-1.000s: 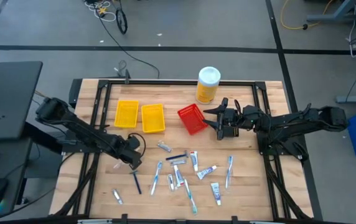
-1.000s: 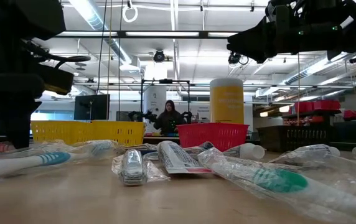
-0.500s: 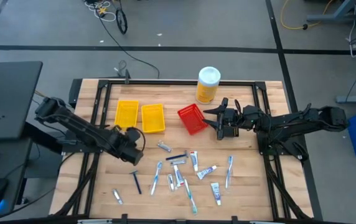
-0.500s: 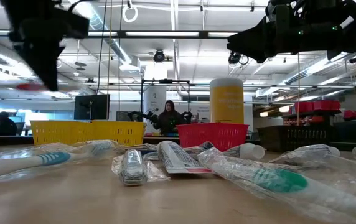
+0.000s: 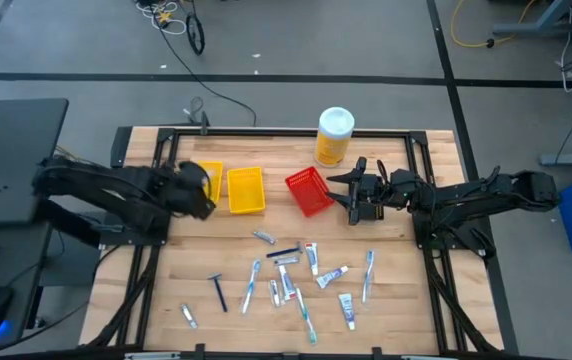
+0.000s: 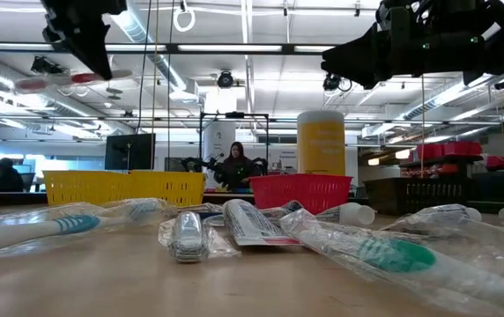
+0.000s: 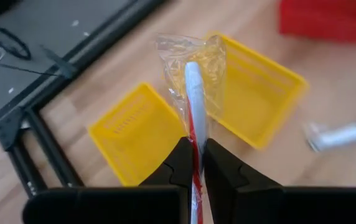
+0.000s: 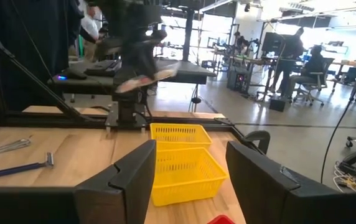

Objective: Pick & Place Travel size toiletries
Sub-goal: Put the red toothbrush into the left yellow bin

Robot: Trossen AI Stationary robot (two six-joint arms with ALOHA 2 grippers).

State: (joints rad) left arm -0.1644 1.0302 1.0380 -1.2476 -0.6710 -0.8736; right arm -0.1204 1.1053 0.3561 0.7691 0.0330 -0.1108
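Note:
My left gripper [image 5: 198, 190] hangs above the left yellow bin [image 5: 204, 182], shut on a red-and-white toothbrush [image 7: 192, 118] in a clear wrapper. The low view shows the same toothbrush [image 6: 71, 79] high over the table. The other toiletries [image 5: 291, 280] lie flat on the wood nearer the front edge: toothbrushes, small tubes, silvery packets and a dark-handled razor [image 5: 218, 291]. My right gripper [image 5: 351, 197] waits open beside the red bin [image 5: 306, 191], and its open fingers also show in the right wrist view [image 8: 187, 177]. My left gripper pinches the wrapped toothbrush by its red-and-white handle [image 7: 194, 146] between the two fingers, coming from above and pointing down. The brush is lifted clear and lies about level [image 6: 36, 84]. Its pale head and the loose wrapper end [image 7: 190, 59] stick out past the fingers.
A second yellow bin [image 5: 246, 189] stands right of the first, with the red bin farther right. A tall yellow canister with a white lid [image 5: 334, 135] stands near the far edge. A dark frame [image 5: 166, 140] runs around the tabletop. People show in the room beyond.
My left gripper has risen from the table near the razor and moved toward the far edge to above the left yellow bin. The wrapped toothbrush, shut in its fingers, has been lifted clear and now hangs high. The right arm has kept still.

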